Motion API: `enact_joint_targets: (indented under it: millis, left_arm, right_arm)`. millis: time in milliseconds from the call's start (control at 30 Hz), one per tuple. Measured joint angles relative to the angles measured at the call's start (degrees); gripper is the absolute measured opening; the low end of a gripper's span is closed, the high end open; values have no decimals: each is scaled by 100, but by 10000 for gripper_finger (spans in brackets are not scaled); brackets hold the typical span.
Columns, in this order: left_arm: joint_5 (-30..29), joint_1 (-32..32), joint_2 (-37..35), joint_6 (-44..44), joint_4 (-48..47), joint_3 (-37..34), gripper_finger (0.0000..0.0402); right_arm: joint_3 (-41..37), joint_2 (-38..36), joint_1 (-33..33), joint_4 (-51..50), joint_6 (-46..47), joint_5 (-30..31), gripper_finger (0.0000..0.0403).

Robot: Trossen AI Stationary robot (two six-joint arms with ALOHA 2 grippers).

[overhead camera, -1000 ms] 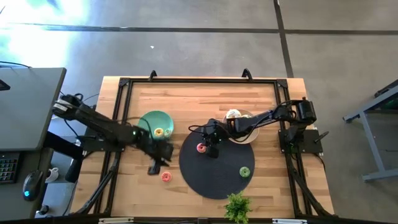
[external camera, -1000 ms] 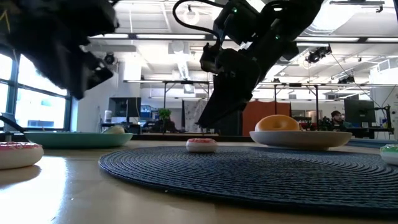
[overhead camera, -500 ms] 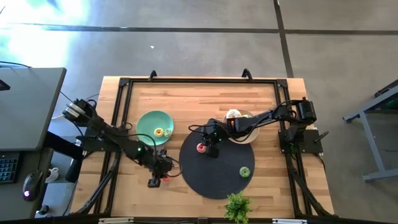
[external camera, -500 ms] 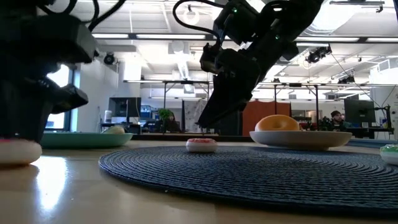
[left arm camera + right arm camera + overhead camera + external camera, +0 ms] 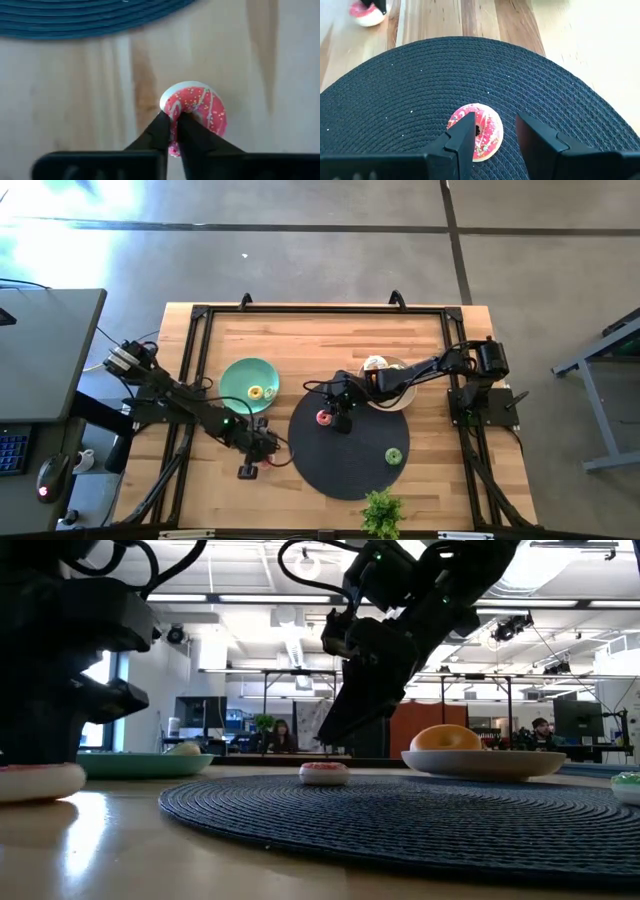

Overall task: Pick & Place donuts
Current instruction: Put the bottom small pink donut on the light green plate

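A pink-frosted donut [image 5: 202, 107] with a white base lies on the bare wood near the mat's left edge; it also shows in the low view [image 5: 38, 781]. My left gripper [image 5: 175, 116] is down on it and shut on its ring. A second pink donut [image 5: 481, 131] lies flat on the dark round mat [image 5: 350, 450]. My right gripper [image 5: 492, 120] hangs open just above it, one finger over its edge and one beside it. A green donut [image 5: 393, 455] lies on the mat's right part. My left gripper pinches the donut's ring wall [image 5: 174, 136] on one side, one finger in or at the hole and one outside the rim. The fingers come from above, pointing down. The donut lies flat with its base on the wood [image 5: 38, 792].
A green plate [image 5: 240, 370] with a yellow donut [image 5: 256, 392] stands left of the mat. A white plate [image 5: 400, 370] holding donuts stands at the mat's far side, under my right arm. A small green plant [image 5: 381, 513] stands at the near edge.
My left gripper has gone from beside the green plate toward the table's near edge and down onto the pink donut on the wood. My right gripper has kept still over the mat.
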Motion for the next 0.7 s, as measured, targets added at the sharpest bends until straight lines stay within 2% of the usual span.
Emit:
enact_joint_targets:
  millis: [67, 133, 333, 467, 567, 700]
  left_arm:
    - [-137, 4, -203, 58, -334, -2, 8]
    - [-436, 2, -518, 39, -769, -7, 10]
    - [-2136, 49, -1991, -375, -2549, -7, 20]
    - [-2906, 373, -2964, -865, -3763, -8, 21]
    - [-3138, 783, -3496, -1294, -4458, -7, 21]
    - [-2861, 1298, -3867, -1640, -4881, -9, 21]
  right_arm:
    - [0, 0, -2, 8, 0, 0, 137]
    - [0, 0, 0, 20, 0, 0, 137]
    - [0, 0, 0, 36, 56, 8, 137]
    - [0, 37, 2, 35, 133, 41, 137]
    - [-1, 103, 4, 7, 140, 255, 137]
    - [0, 219, 2, -26, 142, 422, 137]
